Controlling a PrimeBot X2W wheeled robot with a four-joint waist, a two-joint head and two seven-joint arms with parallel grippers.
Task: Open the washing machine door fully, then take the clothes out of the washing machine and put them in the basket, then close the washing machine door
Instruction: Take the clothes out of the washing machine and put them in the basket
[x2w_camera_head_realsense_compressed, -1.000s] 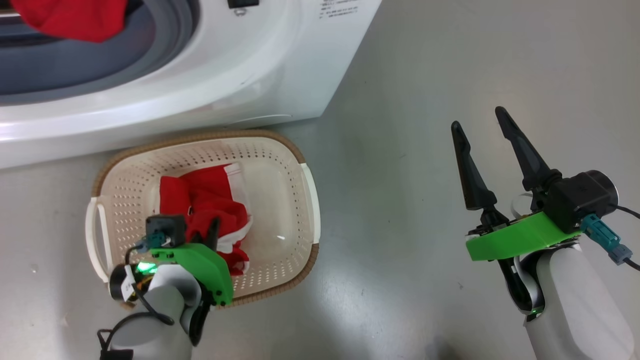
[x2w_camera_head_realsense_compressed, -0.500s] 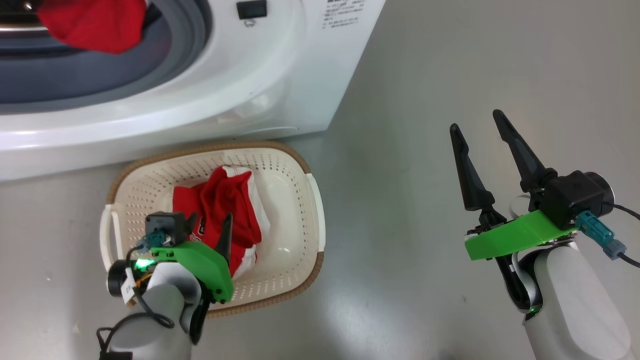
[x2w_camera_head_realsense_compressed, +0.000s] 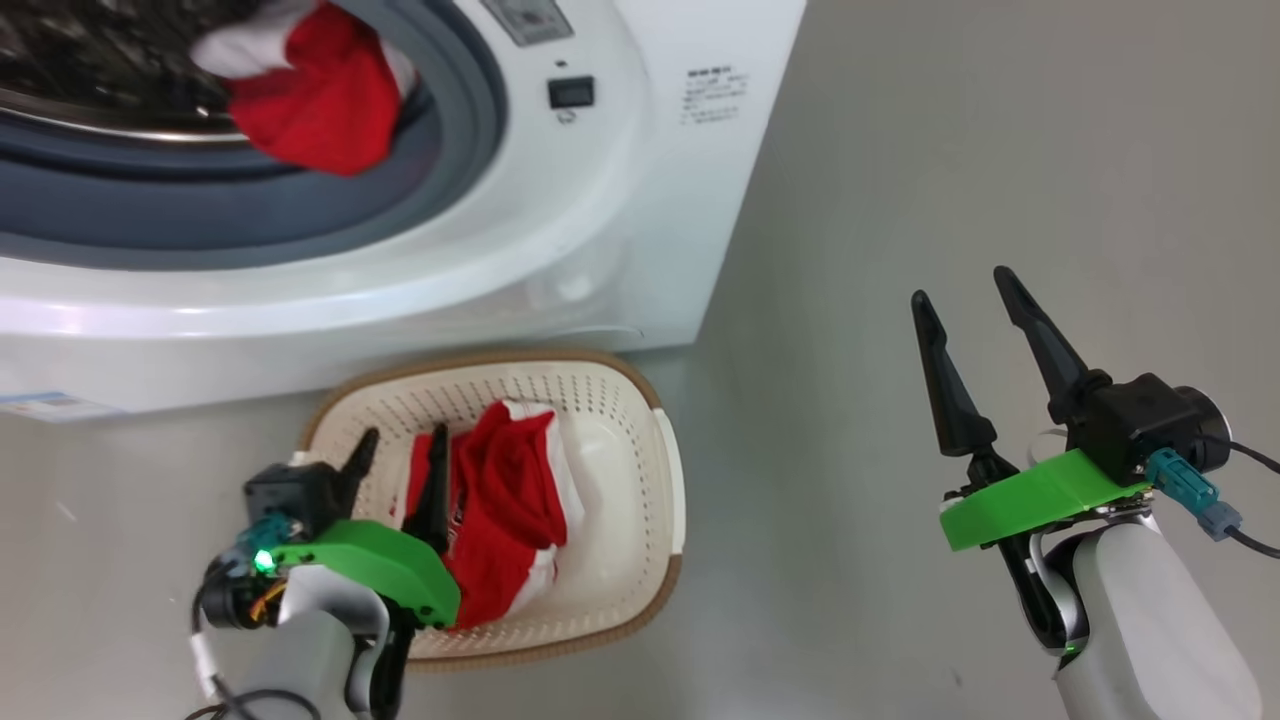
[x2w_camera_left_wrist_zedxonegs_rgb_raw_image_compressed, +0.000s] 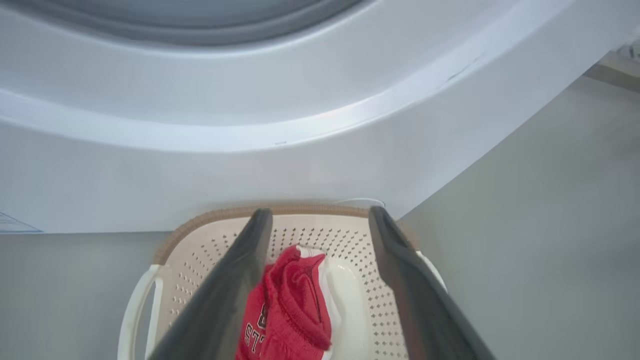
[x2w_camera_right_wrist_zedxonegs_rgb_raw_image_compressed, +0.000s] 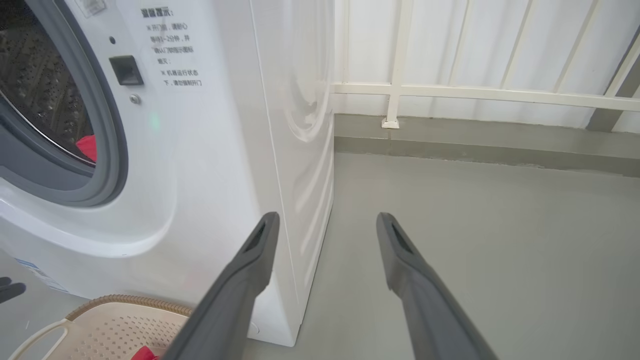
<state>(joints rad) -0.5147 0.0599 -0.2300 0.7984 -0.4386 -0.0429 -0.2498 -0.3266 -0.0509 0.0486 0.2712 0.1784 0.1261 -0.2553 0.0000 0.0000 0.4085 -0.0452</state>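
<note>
The left gripper (x2w_camera_head_realsense_compressed: 404, 434) is hovering over the near left part of the basket (x2w_camera_head_realsense_compressed: 630, 400), its fingers spread wide and gripping nothing. A red garment (x2w_camera_head_realsense_compressed: 510, 490) with white trim is lying loose in the basket, just beside and below them. The right gripper (x2w_camera_head_realsense_compressed: 959, 285) is hanging well apart to the right above the floor (x2w_camera_head_realsense_compressed: 950, 150), its fingers also wide and empty. The basket is sitting on the floor just in front of the washer (x2w_camera_head_realsense_compressed: 600, 220), near its right corner. Farther back, a red piece (x2w_camera_head_realsense_compressed: 320, 100) is draping at the drum's mouth, above the grey ring (x2w_camera_head_realsense_compressed: 300, 220) and partly inside.
</note>
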